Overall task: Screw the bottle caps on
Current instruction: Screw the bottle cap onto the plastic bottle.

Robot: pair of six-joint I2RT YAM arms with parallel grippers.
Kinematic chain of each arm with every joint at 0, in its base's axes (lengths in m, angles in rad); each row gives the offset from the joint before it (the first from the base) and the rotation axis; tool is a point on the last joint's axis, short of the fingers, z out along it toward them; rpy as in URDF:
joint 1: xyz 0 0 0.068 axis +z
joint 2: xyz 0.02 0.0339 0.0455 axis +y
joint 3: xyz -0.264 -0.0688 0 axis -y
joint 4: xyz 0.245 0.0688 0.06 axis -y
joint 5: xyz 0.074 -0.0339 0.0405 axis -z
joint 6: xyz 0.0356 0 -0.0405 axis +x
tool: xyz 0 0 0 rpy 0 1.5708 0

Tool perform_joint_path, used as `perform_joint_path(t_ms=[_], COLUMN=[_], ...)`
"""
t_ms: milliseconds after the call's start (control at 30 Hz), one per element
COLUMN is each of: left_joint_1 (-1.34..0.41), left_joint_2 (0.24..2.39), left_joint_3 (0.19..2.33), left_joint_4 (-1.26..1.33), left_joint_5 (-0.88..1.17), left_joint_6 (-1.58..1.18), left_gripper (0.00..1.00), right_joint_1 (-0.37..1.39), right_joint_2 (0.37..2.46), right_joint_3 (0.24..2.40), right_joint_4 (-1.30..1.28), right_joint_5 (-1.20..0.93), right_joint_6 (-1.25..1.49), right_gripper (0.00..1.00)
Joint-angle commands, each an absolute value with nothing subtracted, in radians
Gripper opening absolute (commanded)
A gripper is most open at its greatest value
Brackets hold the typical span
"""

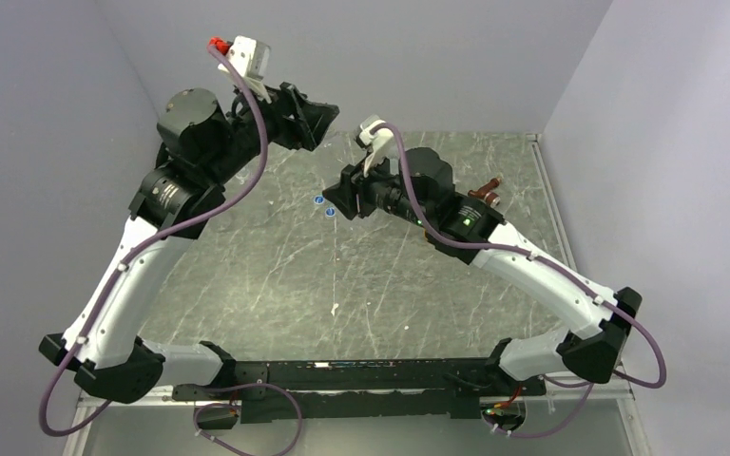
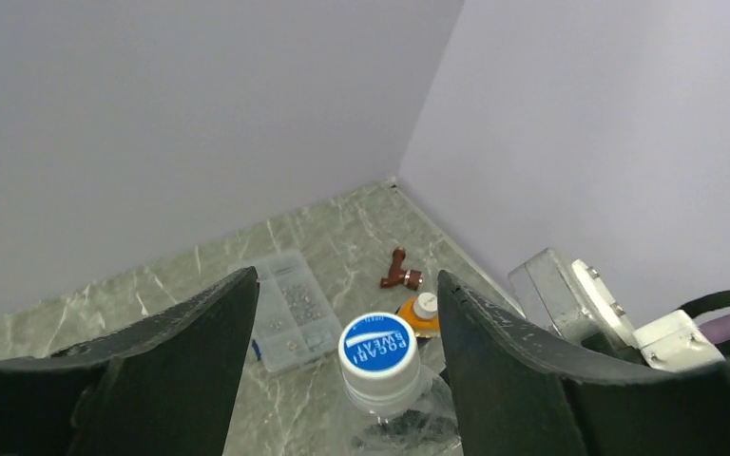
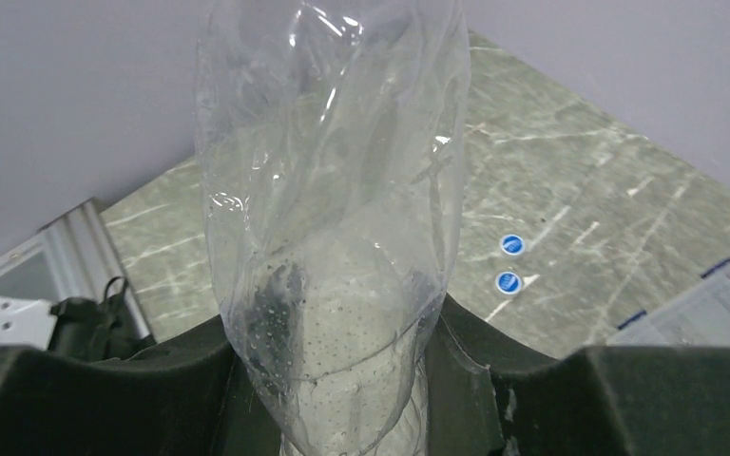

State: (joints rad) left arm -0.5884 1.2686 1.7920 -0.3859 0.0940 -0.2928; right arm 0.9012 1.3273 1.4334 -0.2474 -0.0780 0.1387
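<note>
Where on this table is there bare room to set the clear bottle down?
The broad bare stretch of table between the two loose blue caps and the base rail is free. The far right is crowded: clear box, orange bottle and a brown fitting sit close together.

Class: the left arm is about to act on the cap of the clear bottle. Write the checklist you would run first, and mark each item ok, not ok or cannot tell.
1. Right gripper shut on the clear bottle: ok.
2. Cap sitting on the bottle's neck: ok.
3. Cap screwed fully tight: cannot tell.
4. Left gripper open, one finger either side of the cap, neither touching it: ok.
5. Cap roughly centred between those fingers: ok.
6. Two loose blue caps lying on the table, apart from the held bottle: ok.
</note>
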Motion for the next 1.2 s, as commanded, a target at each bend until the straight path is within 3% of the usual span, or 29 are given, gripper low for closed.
perform_joint_path(t_ms=[0,533,833,900,1067,1167], left_joint_1=[-0.589,-0.589,-0.589,-0.589,-0.589,-0.589], left_joint_2=[1.266,1.311,1.334,1.338,1.331,1.312], left_joint_3=[1.815,1.791,1.799,1.799,1.792,1.771], left_joint_4=[-0.394,-0.402,-0.411,-0.414,-0.414,-0.392], left_joint_5=[0.036,0.015,0.036,0.037,0.073,0.143], left_joint_6=[-0.297,-0.31,-0.319,-0.322,-0.328,-0.326], left_gripper=[0.72,0.64,0.52,0.45,0.13,0.0], right_joint_1=[0.908,0.916,0.917,0.917,0.913,0.857], right_joint_2=[1.349,1.407,1.411,1.409,1.394,1.367], right_joint_3=[1.506,1.549,1.552,1.552,1.536,1.509], right_joint_4=[-0.236,-0.253,-0.256,-0.258,-0.246,-0.217], right_joint_5=[0.074,0.074,0.074,0.072,0.033,-0.179], right_joint_6=[0.124,0.117,0.114,0.111,0.101,0.107], right_gripper=[0.0,0.0,0.0,0.0,0.0,0.0])
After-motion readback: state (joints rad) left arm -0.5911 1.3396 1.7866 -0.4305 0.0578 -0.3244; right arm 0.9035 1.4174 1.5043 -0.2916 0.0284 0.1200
